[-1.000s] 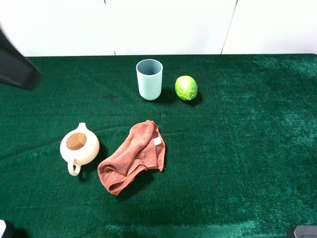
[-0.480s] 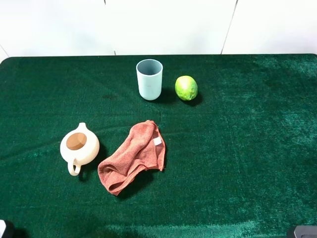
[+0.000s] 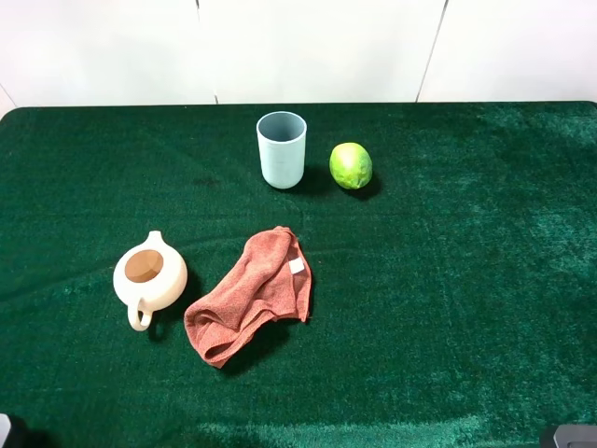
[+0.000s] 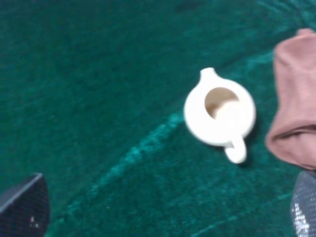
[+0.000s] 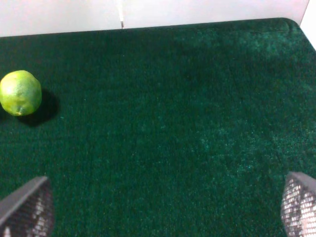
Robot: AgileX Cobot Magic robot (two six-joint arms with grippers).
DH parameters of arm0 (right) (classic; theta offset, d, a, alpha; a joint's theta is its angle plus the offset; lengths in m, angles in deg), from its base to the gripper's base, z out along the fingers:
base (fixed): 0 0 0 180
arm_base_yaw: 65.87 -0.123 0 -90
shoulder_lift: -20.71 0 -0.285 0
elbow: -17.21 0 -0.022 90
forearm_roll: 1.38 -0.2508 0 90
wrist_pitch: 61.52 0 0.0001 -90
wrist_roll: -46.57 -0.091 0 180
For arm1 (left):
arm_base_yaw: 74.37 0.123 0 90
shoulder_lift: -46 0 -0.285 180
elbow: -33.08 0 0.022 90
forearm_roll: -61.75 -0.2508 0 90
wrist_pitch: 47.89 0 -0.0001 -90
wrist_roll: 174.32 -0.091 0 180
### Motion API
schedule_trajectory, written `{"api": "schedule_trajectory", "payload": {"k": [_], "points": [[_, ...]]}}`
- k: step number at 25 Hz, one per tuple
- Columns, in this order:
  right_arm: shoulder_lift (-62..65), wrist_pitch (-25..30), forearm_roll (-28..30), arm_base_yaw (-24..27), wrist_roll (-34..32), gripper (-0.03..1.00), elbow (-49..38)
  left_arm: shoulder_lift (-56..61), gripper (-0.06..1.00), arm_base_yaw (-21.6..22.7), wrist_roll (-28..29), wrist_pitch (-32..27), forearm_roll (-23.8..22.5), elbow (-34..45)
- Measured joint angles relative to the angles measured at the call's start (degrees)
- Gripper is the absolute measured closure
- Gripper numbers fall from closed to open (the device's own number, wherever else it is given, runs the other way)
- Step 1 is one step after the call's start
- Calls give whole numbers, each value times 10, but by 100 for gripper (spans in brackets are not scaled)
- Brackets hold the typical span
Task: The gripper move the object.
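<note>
I'm hovering my left gripper point(image 4: 163, 217) wide open, empty, over the teapot point(image 4: 219, 116); rigid, fragile, not touching its handle point(image 4: 236, 152).

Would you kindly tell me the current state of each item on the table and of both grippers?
Blue cup: upright, open mouth up, inside not visible.
Lime: whole, resting beside the cup, not touching it.
Teapot: upright, lid off.
Red cloth: crumpled, lying apart from the teapot.
Left gripper: open, fingers wide apart, holding nothing.
Right gripper: open, holding nothing.
</note>
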Motion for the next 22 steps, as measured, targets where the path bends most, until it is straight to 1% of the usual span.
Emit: {"api": "schedule_trajectory", "payload": {"k": [4, 9, 12, 14, 18, 22], "points": [[0, 0, 0, 0, 0, 28, 0, 52, -5, 70, -44, 27, 14, 35], [0, 0, 0, 0, 0, 28, 0, 105, -5, 132, -54, 40, 47, 82], [0, 0, 0, 0, 0, 28, 0, 133, -5, 154, -55, 51, 70, 112], [0, 0, 0, 0, 0, 28, 0, 151, -5, 165, -67, 52, 84, 117], [0, 0, 0, 0, 0, 28, 0, 183, -5, 178, -82, 56, 90, 117], [0, 0, 0, 0, 0, 28, 0, 187, -5, 181, -82, 57, 89, 117]]}}
